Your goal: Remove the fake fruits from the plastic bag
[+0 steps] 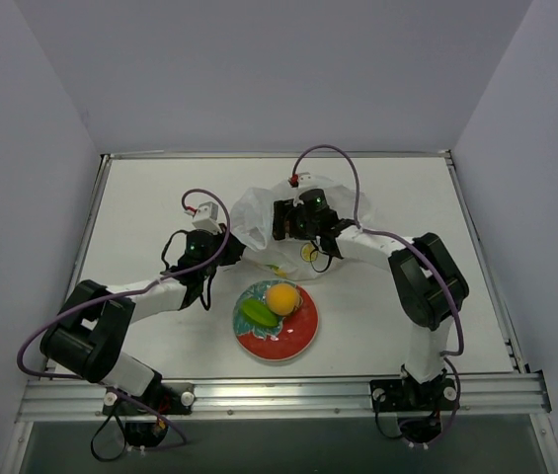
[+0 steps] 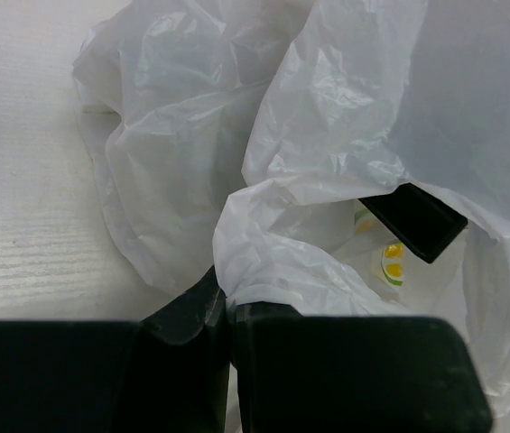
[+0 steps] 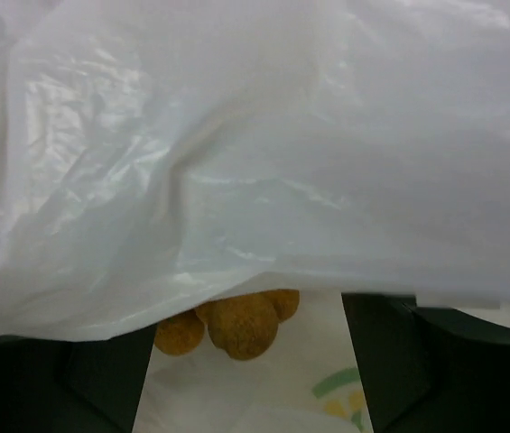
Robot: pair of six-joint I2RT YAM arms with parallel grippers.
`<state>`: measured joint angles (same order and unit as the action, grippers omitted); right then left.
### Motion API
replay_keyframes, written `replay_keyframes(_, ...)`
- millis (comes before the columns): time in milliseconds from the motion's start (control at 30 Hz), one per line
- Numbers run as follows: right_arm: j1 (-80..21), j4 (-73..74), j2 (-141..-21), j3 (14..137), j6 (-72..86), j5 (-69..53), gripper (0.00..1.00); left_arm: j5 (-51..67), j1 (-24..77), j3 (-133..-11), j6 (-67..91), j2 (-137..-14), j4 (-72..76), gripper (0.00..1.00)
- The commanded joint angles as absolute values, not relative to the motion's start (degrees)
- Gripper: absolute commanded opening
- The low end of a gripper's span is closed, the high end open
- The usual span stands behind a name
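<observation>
Green fruit [image 1: 257, 312], orange ball [image 1: 281, 298] plated; berries [image 3: 241, 327] still bagged at 12 o'clock, right hand [image 3: 245, 361] agape before them, left hand [image 2: 227, 311] pinching bag [image 1: 257, 209].

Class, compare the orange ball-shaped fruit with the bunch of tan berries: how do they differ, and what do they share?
The orange ball-shaped fruit lies out on the plate; the bunch of tan berries sits inside the plastic bag. The ball is one bright sphere; the berries are several duller globes clustered together. Both are round.
</observation>
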<state>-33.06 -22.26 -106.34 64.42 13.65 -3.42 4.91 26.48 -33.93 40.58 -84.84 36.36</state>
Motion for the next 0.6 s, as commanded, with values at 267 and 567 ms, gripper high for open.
replay_keyframes(267,-33.4,-29.4,-115.9,68.4,17.6,-9.3,0.87,4.0,26.0,-34.6,39.2,-83.6,38.4,0.03)
replay_keyframes(567,-33.3,-35.0,-109.0,65.3,19.6,-5.9,0.11,2.5,26.0,-34.5,38.3,-83.3,37.8,0.02)
